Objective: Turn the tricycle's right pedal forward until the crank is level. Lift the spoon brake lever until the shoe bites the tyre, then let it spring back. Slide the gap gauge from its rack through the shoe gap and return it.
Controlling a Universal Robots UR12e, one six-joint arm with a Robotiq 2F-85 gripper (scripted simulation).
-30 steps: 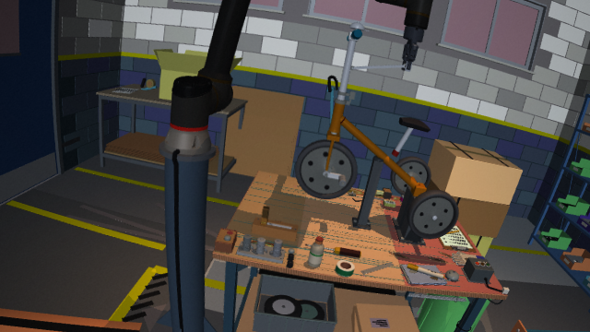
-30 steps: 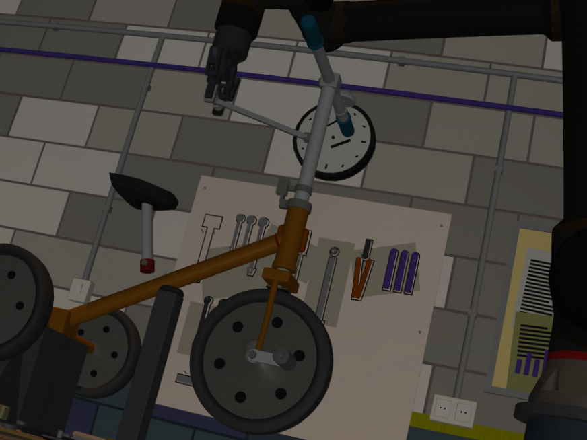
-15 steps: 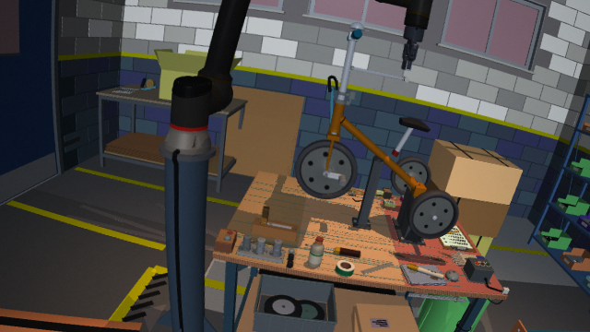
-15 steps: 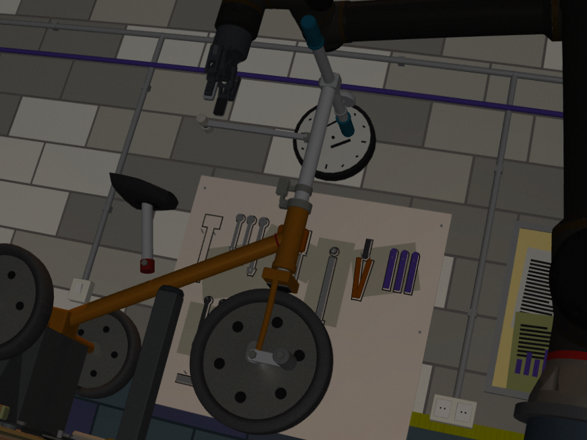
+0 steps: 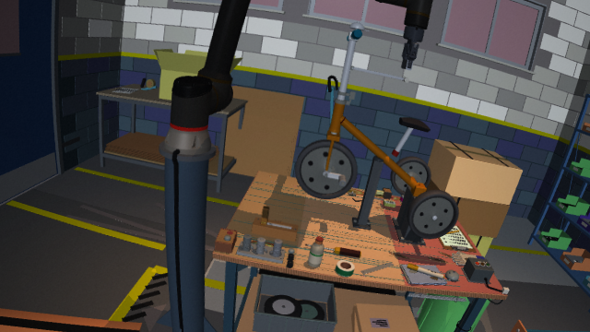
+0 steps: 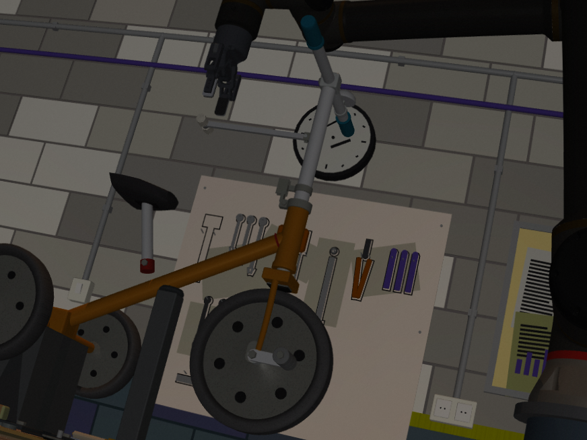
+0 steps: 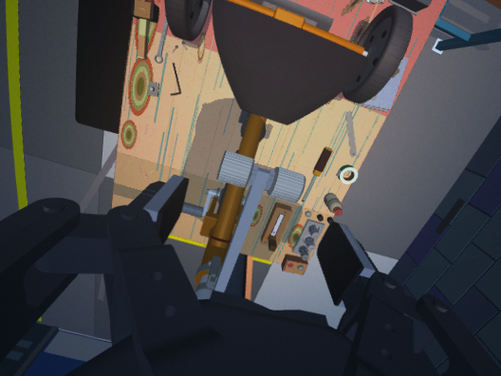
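Note:
An orange tricycle (image 5: 368,157) sits clamped on a stand at the back of the workbench. Its front wheel (image 6: 261,361) hangs clear of the top. The right pedal crank (image 6: 270,356) lies about level across the hub. The thin grey brake lever (image 6: 251,128) reaches out level from the steering column. My gripper (image 6: 222,97) hovers just above the lever's free end (image 5: 405,79). It is open and holds nothing. The gap gauge (image 5: 275,225) rests in its wooden rack (image 7: 277,225) at the bench's front left. The brake shoe is hidden behind the fork.
Behind the tricycle a pegboard (image 6: 332,284) carries several tools, with a wall clock (image 6: 334,142) above it. A large cardboard box (image 5: 470,184) stands by the rear wheels. A bottle (image 5: 315,251), tape roll (image 5: 344,267) and screwdriver lie along the bench's front edge.

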